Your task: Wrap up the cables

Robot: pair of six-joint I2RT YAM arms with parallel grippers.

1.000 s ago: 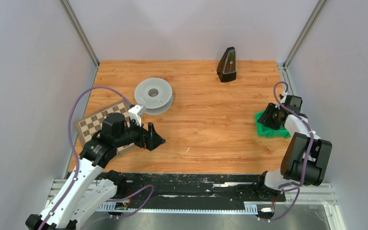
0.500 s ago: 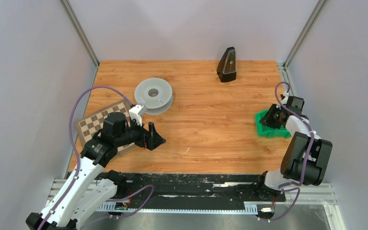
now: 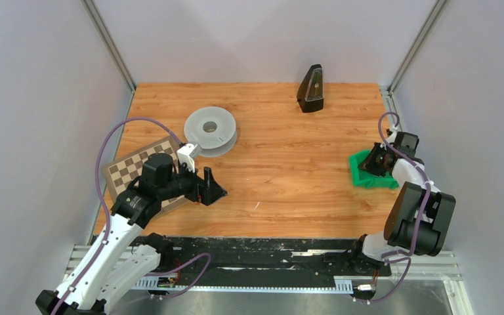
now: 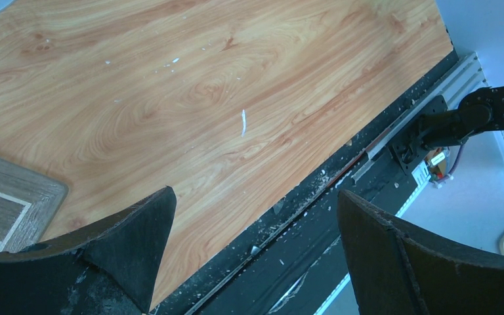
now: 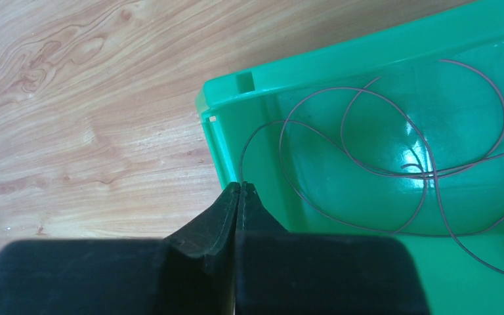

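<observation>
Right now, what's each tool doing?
Left tool: open, holding nothing.
Right tool: closed on the thin cable, at the green bin rim.

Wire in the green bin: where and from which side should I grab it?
Likely the wire at its free end by the green bin corner, from above: the rest lies in flat loops. The right gripper is shut there, seemingly on it.
</observation>
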